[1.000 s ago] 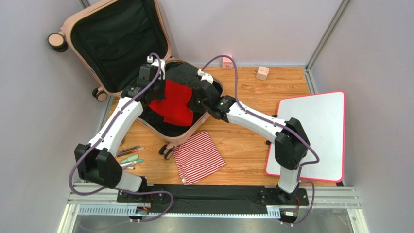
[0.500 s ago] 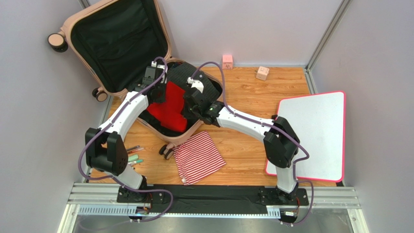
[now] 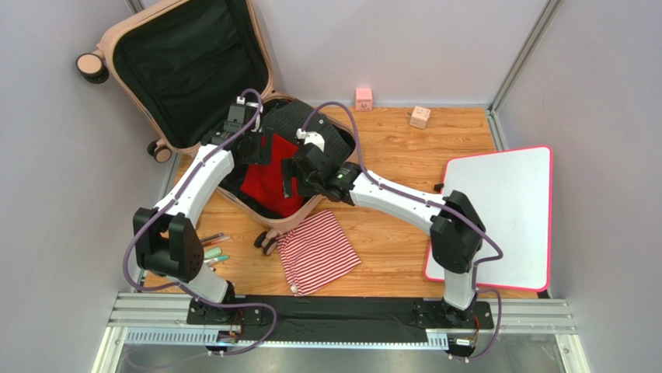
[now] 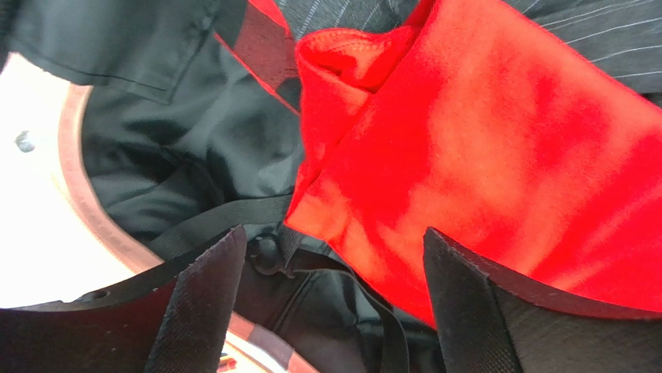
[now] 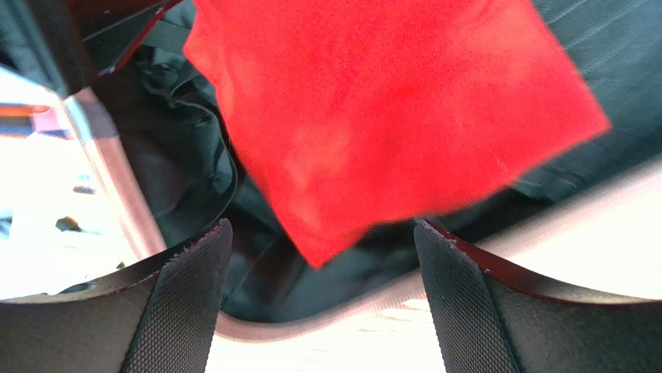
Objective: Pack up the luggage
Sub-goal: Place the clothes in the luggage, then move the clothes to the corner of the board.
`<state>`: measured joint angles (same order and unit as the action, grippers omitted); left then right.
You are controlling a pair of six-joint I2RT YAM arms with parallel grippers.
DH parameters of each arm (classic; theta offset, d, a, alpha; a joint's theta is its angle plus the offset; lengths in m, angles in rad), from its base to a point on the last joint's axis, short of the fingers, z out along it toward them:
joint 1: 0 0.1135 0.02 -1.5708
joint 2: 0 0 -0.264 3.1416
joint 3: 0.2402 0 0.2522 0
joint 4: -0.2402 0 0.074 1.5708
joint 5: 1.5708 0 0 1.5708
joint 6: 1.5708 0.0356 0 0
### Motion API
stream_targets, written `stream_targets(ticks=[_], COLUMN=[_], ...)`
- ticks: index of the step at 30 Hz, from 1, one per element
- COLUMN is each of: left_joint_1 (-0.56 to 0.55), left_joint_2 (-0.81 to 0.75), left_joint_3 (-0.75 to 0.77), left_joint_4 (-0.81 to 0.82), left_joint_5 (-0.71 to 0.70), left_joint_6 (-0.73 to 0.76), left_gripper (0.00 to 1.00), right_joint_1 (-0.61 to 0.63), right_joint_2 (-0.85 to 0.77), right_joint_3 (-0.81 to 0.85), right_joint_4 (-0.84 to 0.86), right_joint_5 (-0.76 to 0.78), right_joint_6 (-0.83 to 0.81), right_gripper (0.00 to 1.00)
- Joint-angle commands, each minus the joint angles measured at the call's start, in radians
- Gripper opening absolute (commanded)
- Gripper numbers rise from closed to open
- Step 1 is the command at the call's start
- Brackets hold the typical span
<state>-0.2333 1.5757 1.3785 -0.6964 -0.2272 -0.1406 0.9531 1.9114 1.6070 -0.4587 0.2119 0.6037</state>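
Note:
The luggage is a pale pink suitcase lying open at the back left, with its black-lined lid leaning against the wall. In its base a red cloth lies on dark clothes. My left gripper hovers over the cloth's far left edge and my right gripper over its right side. In the left wrist view the left gripper is open, with the red cloth lying loose below it. In the right wrist view the right gripper is open too, above the cloth's corner and the suitcase rim.
A red-and-white striped bag lies on the wooden table in front of the suitcase. Several pens lie at the left. A white board with a pink rim sits at the right. Two small cubes stand by the back wall.
Both grippers were shut on the red cloth and now stand open. The cloth has dropped into the suitcase base. The right gripper has shifted slightly toward the front over the suitcase.

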Motion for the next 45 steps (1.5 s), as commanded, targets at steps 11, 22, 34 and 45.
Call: stream_targets(ticks=[11,22,34,45], left_joint_1=[0.003,0.003,0.003,0.003], left_joint_2=[-0.308,-0.618,-0.729,-0.749], left_joint_3=[-0.07,-0.413,-0.552,-0.607], left_joint_4=[-0.005,0.054,-0.035,-0.035], left_joint_5=[0.198,0.12,0.17,0.195], left_joint_6=[-0.059,-0.204,-0.238,-0.24], left_gripper=[0.91,0.9,0.89,0.87], right_joint_1=[-0.051,-0.071,-0.07,-0.07], right_joint_2=[-0.42,-0.447,-0.264,-0.176], right_joint_3=[-0.269,-0.627,-0.636,-0.605], right_joint_4=[0.021,0.164,0.189,0.17], right_joint_5=[-0.071,-0.275,-0.284,-0.258], right_joint_6=[-0.209,-0.183,-0.137,-0.168], right_gripper=[0.87,0.85,0.79,0.51])
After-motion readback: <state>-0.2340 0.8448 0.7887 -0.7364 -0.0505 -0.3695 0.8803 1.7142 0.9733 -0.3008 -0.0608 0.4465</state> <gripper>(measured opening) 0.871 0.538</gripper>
